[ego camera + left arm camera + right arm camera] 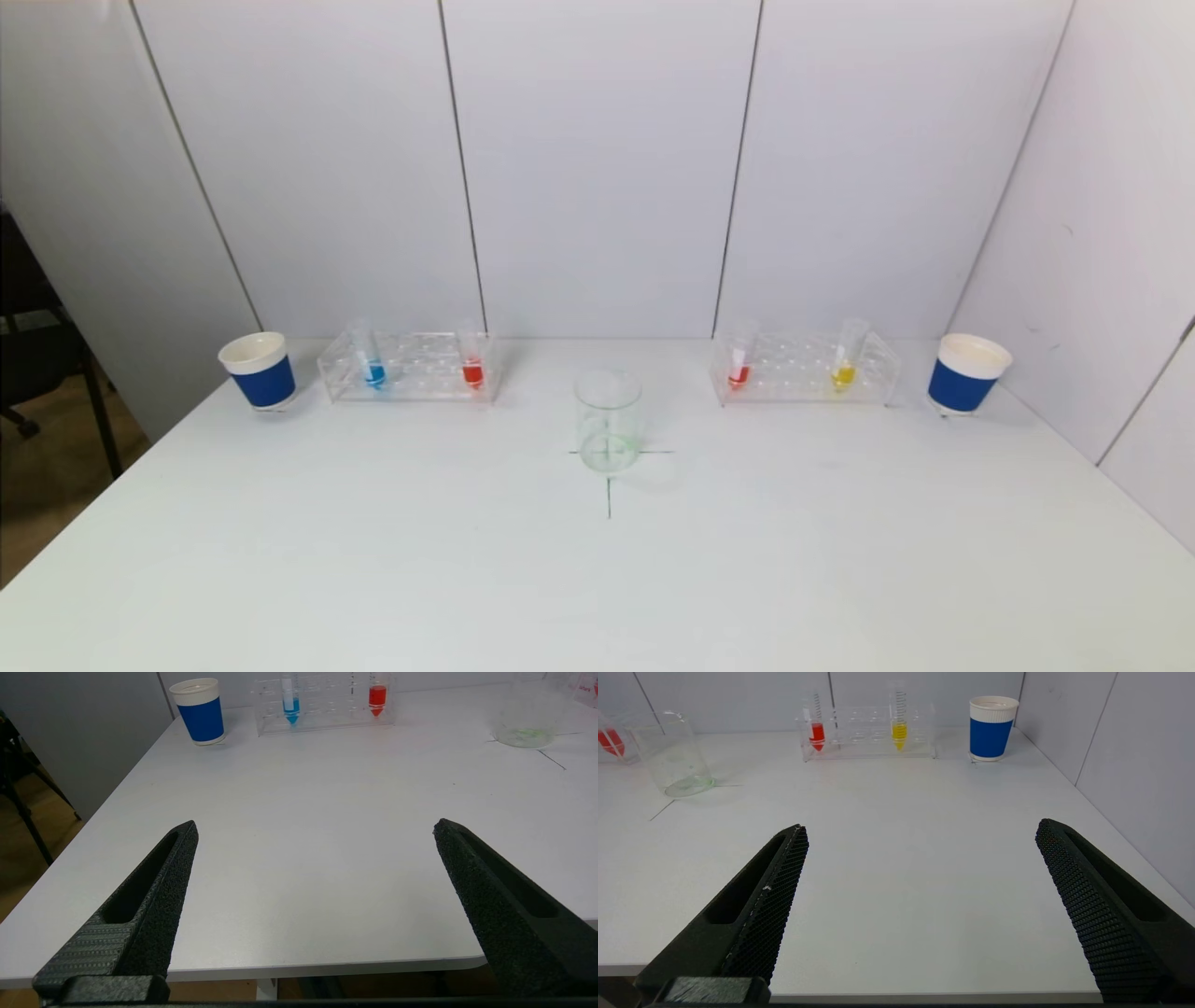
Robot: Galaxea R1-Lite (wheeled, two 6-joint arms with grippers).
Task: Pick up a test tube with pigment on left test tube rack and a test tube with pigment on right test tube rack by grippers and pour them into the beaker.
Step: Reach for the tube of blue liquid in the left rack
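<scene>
Head view gives you a white table [597, 579] boxed in by pale panel walls [597, 168] at the back and on both sides, with thin dark seams between the panels. Off the table's left edge you can see a strip of brown floor [47, 485] and part of a dark chair [33, 327]. At the centre, a clear beaker [608, 420] stands on a thin cross mark [609, 485] drawn on the tabletop, with a faint green trace at its bottom. Back left, the left rack [409, 366] holds a blue tube [373, 359] and a red tube [472, 359]; a blue cup [259, 371] stands just beside it, on the outer side. Back right, the right rack [805, 368] holds a second red tube [739, 362] and a yellow tube [844, 362], with another blue cup [967, 373] at its outer end. Neither arm shows here. From the wrist views, your left gripper [313, 828] and right gripper [920, 828] hang at the table's near edge, jaws spread wide, holding nothing, well apart from the racks.
</scene>
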